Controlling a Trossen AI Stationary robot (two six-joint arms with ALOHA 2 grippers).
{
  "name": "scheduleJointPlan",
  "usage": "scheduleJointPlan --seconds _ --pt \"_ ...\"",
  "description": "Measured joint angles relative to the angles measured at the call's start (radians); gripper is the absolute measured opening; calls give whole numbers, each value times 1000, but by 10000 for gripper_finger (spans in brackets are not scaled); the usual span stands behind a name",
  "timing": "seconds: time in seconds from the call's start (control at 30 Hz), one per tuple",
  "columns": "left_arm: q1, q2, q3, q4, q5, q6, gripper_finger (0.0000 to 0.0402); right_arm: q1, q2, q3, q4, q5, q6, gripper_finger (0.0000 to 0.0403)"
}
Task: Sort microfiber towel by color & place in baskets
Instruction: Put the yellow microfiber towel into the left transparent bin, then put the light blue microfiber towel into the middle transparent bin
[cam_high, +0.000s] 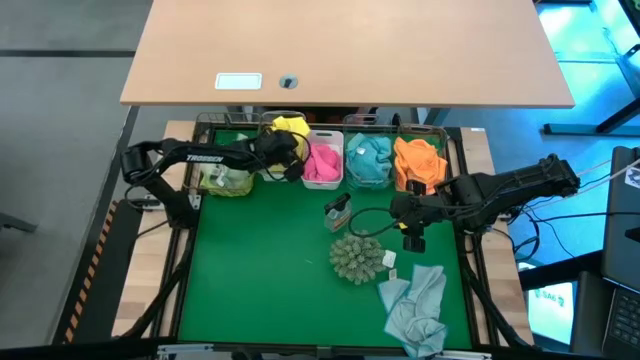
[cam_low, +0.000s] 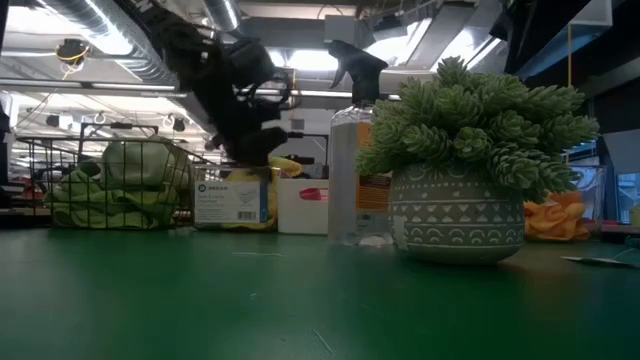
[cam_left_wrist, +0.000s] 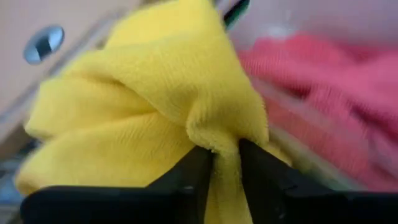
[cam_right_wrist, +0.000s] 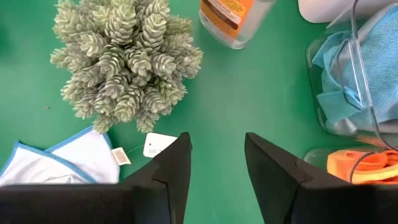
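While the left claw (cam_left_wrist: 222, 163) hangs over the back row of bins, its two dark fingers are pinched on a fold of a bright yellow microfiber towel (cam_high: 289, 128), which bunches above the small clear plastic basket second from the left (cam_high: 278, 160), just beside the opaque white basket (cam_high: 325, 163) filled with pink cloth; whether the grip is loosening cannot be told from the pictures. Sorting looks well advanced, judging by the row: a pale green towel sits in the leftmost dark wire basket (cam_high: 226, 180), a blue one in the clear basket (cam_high: 369, 160) next to the white one, and an orange one in the clear basket at the right end (cam_high: 418, 162). What seems left is to let the yellow towel drop into its bin and then deal with the light grey-blue towel (cam_high: 418, 305) lying crumpled on the green tabletop (cam_high: 260, 260) near the front, close to the spiky grey-green potted plant (cam_high: 356, 258). The right claw (cam_right_wrist: 217, 163) waits with its fingers apart and empty above the tabletop, between that plant and the orange basket.
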Motion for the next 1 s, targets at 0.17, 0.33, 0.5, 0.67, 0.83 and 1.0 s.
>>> scheduleJointPlan --seconds 0.17,0.33,0.5,0.67,0.83,1.0 --pt "0 -7 103 -110 -2 34 109 0 0 0 -2 -1 0 150" --pt "0 -13 227 -368 -10 45 113 0 0 0 -7 -2 0 150" --pt "-6 -13 321 -597 -12 33 112 0 0 0 -8 -22 3 150" --pt "-35 -40 378 -711 -12 31 112 0 0 0 -7 -153 81 150" --pt "-79 -112 379 -714 8 4 112 1 0 0 -7 -261 232 150" --pt "-143 -164 380 -701 74 -22 112 64 0 0 -7 -271 346 150"
